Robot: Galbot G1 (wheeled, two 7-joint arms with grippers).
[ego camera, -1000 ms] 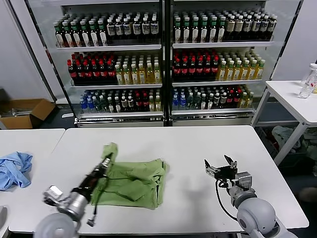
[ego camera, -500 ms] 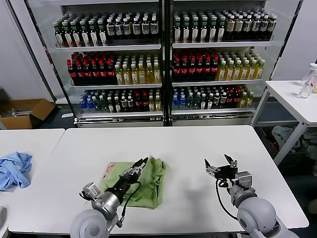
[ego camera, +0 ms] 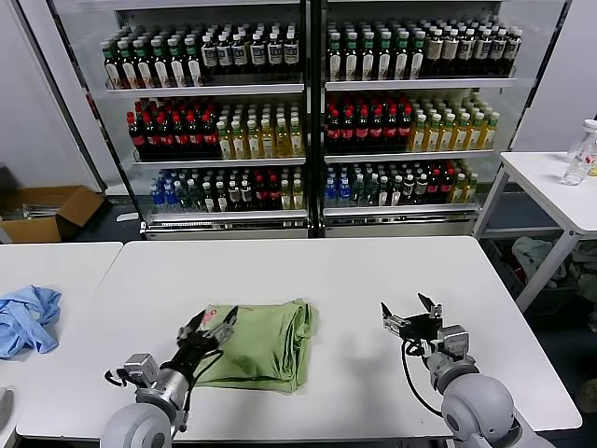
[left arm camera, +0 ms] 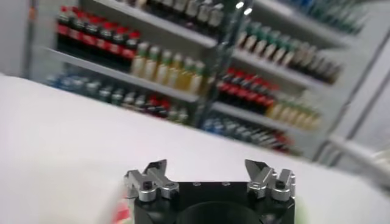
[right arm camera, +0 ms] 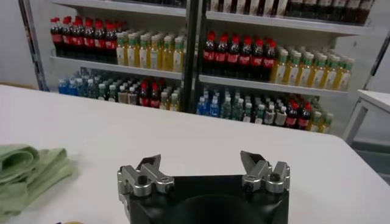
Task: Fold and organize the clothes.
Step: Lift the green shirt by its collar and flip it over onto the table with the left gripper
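green shirt (ego camera: 256, 343) folded on white table (ego camera: 373, 280) | left gripper (ego camera: 209, 326) over its edge, fingers apart | right gripper (ego camera: 410, 315) parked, fingers apart

The left gripper (ego camera: 207, 326) sits low at the near left, its dark arm reaching forward and slightly rightward from a grey rounded wrist joint. Its fingers (left arm camera: 148, 180) stand spread wide apart with nothing between them. The right gripper (ego camera: 410, 317) is held at the near right, pointing forward and leftward from a grey rounded forearm, a black cable looping beside the wrist. Its fingers (right arm camera: 142, 175) are likewise parted wide and hold nothing.
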